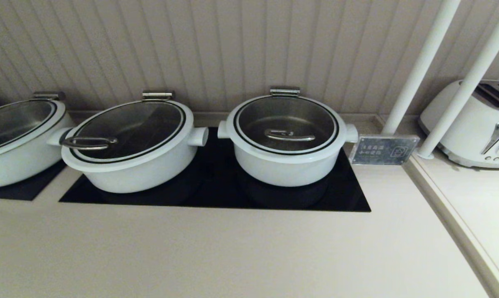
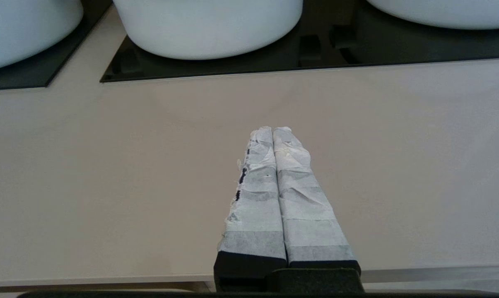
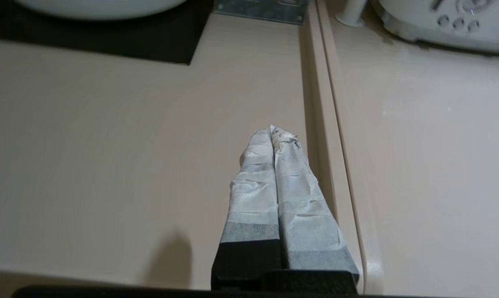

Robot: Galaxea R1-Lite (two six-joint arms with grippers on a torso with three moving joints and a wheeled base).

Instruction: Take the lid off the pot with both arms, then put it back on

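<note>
The deep white pot [image 1: 286, 165] stands on the right half of a black cooktop [image 1: 216, 194]. Its clear-glass lid [image 1: 286, 122] sits closed on it, with a curved metal loop handle [image 1: 290, 135] at the centre. Neither arm shows in the head view. My left gripper [image 2: 273, 129] is shut and empty over the bare counter, well in front of the pots. My right gripper [image 3: 273, 129] is shut and empty over the counter, near a raised seam [image 3: 328, 124]. The pot's base shows at the far edge of the right wrist view [image 3: 100, 5].
A wider white pot [image 1: 133, 161] with an off-centre lid handle stands left of the task pot, another [image 1: 17, 149] further left. A small metal sign [image 1: 382, 150], two white poles [image 1: 419, 66] and a white toaster [image 1: 473, 124] stand at the right.
</note>
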